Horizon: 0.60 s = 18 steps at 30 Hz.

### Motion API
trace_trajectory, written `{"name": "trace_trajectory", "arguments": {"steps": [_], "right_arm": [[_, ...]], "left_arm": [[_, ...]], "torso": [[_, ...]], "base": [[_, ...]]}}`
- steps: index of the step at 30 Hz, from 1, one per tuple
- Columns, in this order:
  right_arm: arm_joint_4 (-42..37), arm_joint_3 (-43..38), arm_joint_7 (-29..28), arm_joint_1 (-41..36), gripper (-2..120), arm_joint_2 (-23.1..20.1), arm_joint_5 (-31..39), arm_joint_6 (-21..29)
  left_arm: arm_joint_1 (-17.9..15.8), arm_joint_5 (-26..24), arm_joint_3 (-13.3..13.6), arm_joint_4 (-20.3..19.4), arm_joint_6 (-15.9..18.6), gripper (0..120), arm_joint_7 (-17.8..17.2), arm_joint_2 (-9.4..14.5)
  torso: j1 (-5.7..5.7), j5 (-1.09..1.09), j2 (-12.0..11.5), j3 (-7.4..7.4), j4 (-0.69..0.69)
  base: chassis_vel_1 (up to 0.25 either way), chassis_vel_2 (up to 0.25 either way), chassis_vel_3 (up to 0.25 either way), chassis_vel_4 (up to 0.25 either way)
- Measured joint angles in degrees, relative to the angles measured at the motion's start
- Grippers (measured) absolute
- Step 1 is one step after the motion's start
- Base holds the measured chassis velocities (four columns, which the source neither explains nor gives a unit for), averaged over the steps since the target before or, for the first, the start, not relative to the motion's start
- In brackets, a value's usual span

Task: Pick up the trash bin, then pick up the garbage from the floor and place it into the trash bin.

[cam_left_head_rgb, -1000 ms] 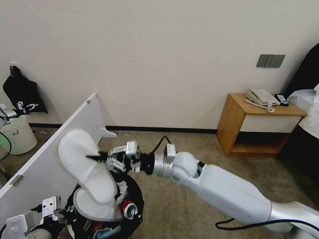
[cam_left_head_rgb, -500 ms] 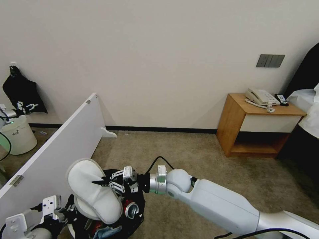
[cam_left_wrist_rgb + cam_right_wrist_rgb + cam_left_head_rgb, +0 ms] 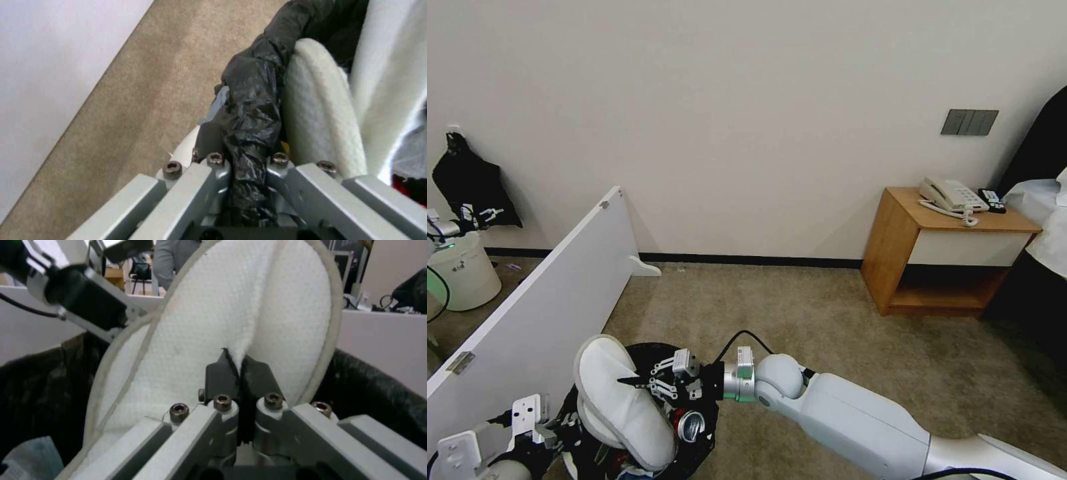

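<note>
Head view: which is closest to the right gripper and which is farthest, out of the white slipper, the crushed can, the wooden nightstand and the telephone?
From the right gripper:
1. White slipper, pinched in its fingers over the trash bin.
2. Crushed can, just below in the bin.
3. Wooden nightstand, far right by the wall.
4. Telephone, on top of it.

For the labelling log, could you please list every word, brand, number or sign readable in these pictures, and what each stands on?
No text can be read anywhere.
White bucket: small dark marks, too small to read.
Telephone on the wooden cabinet: keys too small to read.
Crushed red can in the trash bin: print not legible.
White slipper, held by the right pincer: no lettering.
</note>
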<state>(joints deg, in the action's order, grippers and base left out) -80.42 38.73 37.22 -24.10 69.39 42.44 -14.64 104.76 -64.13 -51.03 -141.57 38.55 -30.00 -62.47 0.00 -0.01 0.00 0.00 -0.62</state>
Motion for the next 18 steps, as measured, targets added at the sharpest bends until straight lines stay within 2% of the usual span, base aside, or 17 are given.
{"name": "trace_trajectory", "arguments": {"steps": [1, 4, 5, 8, 10, 12, 13, 18], "right_arm": [[0.0, 0.0, 0.0, 0.0, 0, 0.0, 0.0, 0.0], [0.32, 0.04, -0.1, -0.72, 13, -0.35, -0.24, -0.22], [0.32, 0.04, -0.1, -0.72, 13, -0.35, -0.24, -0.22], [-0.76, -0.42, -0.2, -0.87, 29, -1.71, 0.02, -0.34], [-1.2, -0.64, -0.27, -0.85, 32, -2.16, 0.06, -0.36], [-2.62, -0.94, -0.81, -0.82, 42, -3.2, 0.23, -0.37], [-2.62, -0.94, -0.81, -0.82, 42, -3.2, 0.23, -0.37], [-5.83, -1.36, -1.51, -0.75, 60, -4.69, 1.06, -0.33]], "left_arm": [[0.0, 0.0, 0.0, 0.0, 0.0, 2, 0.0, 0.0], [0.04, -0.28, -0.1, -0.11, 0.1, 2, -0.23, 0.11], [0.04, -0.28, -0.1, -0.11, 0.1, 2, -0.23, 0.11], [0.11, -0.41, -0.15, -0.12, 0.1, 2, -0.22, 0.14], [0.06, -0.39, -0.14, -0.01, 0.11, 2, -0.23, 0.14], [-0.22, -0.4, -0.09, 0.62, 0.1, 2, -0.25, 0.15], [-0.22, -0.4, -0.09, 0.62, 0.1, 2, -0.25, 0.15], [-0.52, -0.82, -0.11, 0.85, 0.13, 2, -0.24, 0.36]], "torso": [[0.0, 0.0, 0.0, 0.0, 0.0], [0.0, 0.01, 0.0, 0.0, 0.0], [0.0, 0.01, 0.0, 0.0, 0.0], [0.0, 0.01, 0.0, 0.0, 0.0], [0.0, 0.01, 0.0, 0.0, 0.0], [0.0, 0.01, 0.0, 0.0, -0.01], [0.0, 0.01, 0.0, 0.0, -0.01], [0.0, 0.01, 0.0, 0.0, -0.01]], "base": [[0.0, 0.0, 0.0, 0.0], [0.0, 0.0, 0.0, 0.0], [0.0, 0.0, 0.0, 0.0], [0.0, 0.0, 0.0, 0.0], [0.0, 0.0, 0.0, 0.0], [0.0, 0.0, 0.0, 0.0], [0.0, 0.0, 0.0, 0.0], [0.0, 0.0, 0.0, 0.0]]}}
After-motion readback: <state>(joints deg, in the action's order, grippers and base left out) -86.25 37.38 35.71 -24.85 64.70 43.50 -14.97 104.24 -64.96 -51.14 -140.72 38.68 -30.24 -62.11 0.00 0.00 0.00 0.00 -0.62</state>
